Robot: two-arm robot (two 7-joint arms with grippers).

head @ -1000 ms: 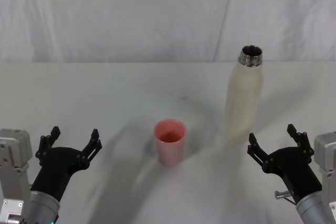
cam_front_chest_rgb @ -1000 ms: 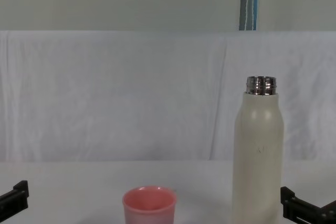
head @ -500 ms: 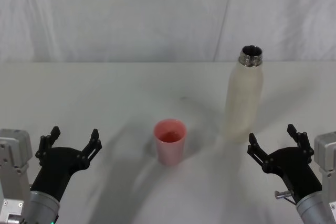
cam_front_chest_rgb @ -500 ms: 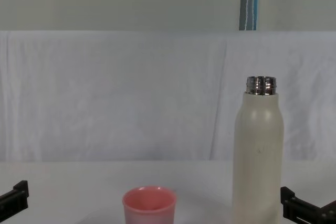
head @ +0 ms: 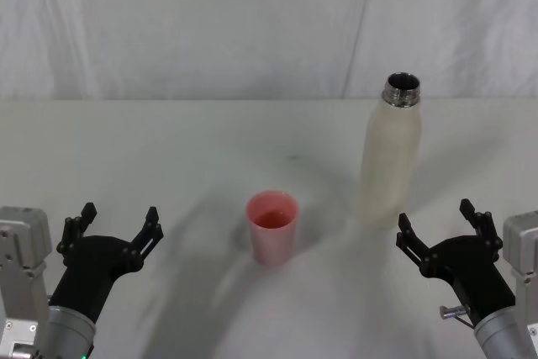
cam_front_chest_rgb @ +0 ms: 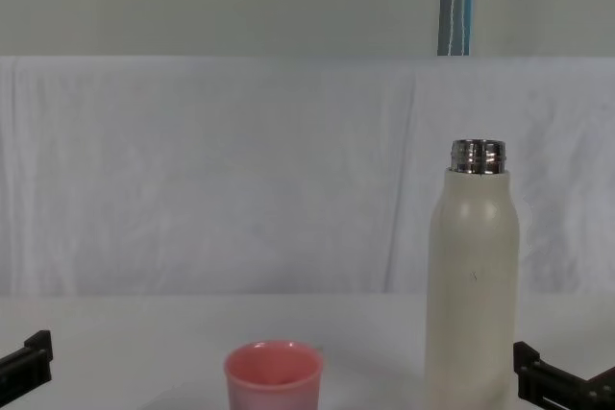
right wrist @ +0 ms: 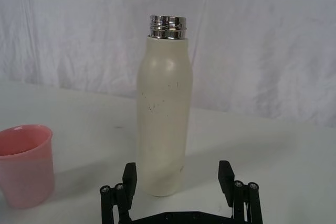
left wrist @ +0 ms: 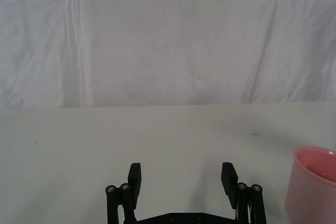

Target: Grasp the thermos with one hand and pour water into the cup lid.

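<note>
White cloth drapes the wall behind the white table (head: 168, 149) where we work, and we take the thermos (head: 390, 157) as our landmark: it stands upright and uncapped on the table, its threaded steel neck (head: 402, 88) open at the top. The pink cup lid (head: 271, 226) sits upright to the left of the thermos and a little nearer to us, apart from it. Our right gripper (head: 441, 229) hovers just in front of the thermos base and slightly to its right, jaws spread wide and empty. Our left gripper (head: 113, 226) waits well to the left of the thermos, beyond the cup lid, jaws likewise apart and holding nothing. We judge the thermos rigid and, if filled, fairly heavy, with a smooth matte skin that could slip under a light squeeze; being tall and narrow, it may tip if nudged near the shoulder. We would close on the straight cream body (right wrist: 164, 124) around mid-height, below the rounded shoulders, for control when tilting toward the cup lid.
</note>
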